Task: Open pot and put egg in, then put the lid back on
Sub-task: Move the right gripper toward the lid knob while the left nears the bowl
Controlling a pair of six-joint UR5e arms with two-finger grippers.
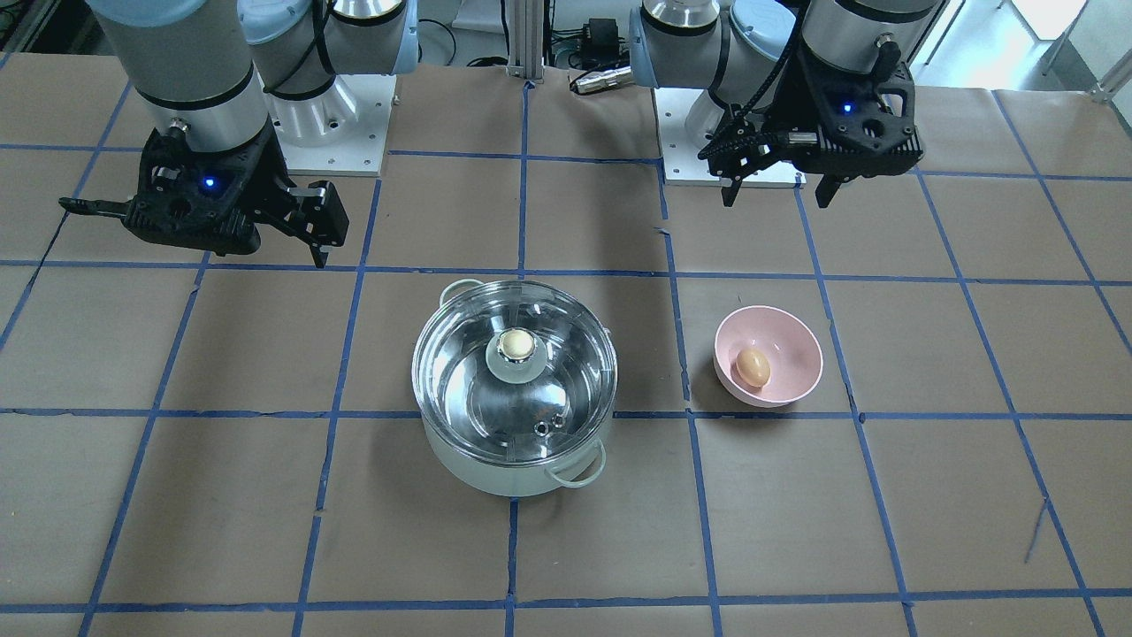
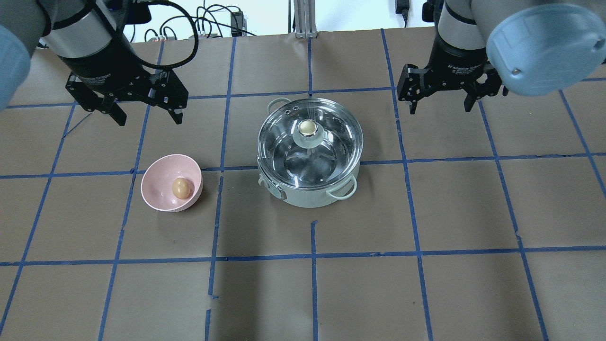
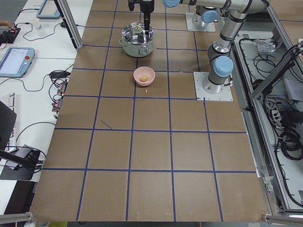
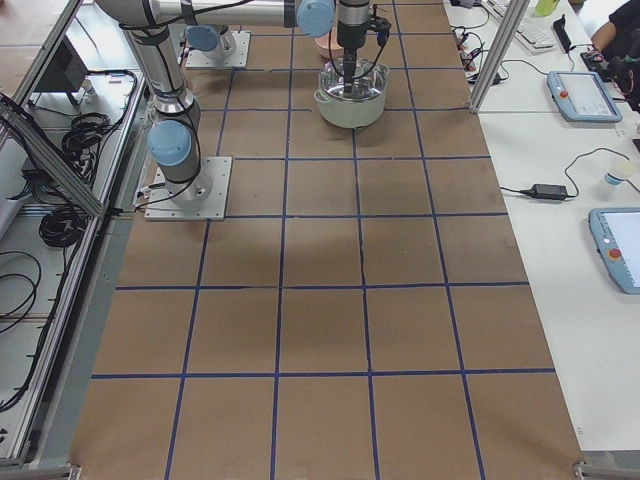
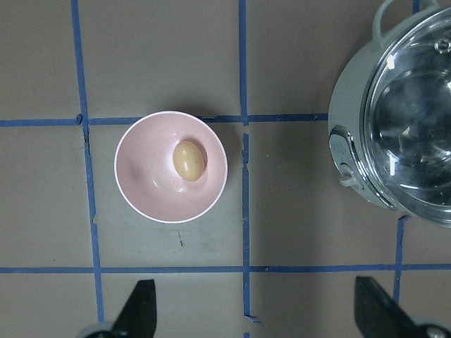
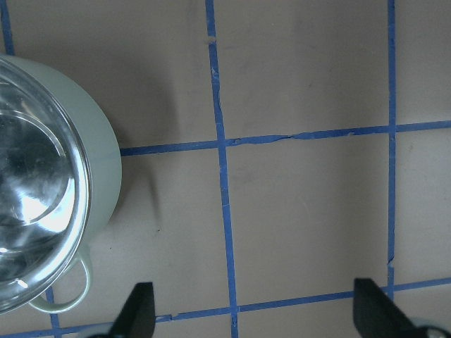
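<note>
The mint-green pot point(image 2: 307, 199) stands mid-table with the clear glass lid point(image 2: 326, 156) on it, its gold knob point(image 2: 307, 127) on top. The tan egg point(image 2: 181, 188) lies in a pink bowl point(image 2: 158, 187) to the pot's left. My left gripper point(image 2: 149, 118) is open and empty, held above the table behind the bowl. Its wrist view shows the egg point(image 5: 189, 160), the bowl point(image 5: 148, 183) and part of the pot point(image 5: 345, 141). My right gripper point(image 2: 440, 110) is open and empty, up behind and right of the pot. Its wrist view shows the pot's edge point(image 6: 106, 176).
The table is brown paper with a blue tape grid point(image 2: 312, 255). The arm bases point(image 1: 336, 124) stand at the robot's side of the table. Side benches with tablets and cables point(image 3: 16, 59) lie beyond the table's edge.
</note>
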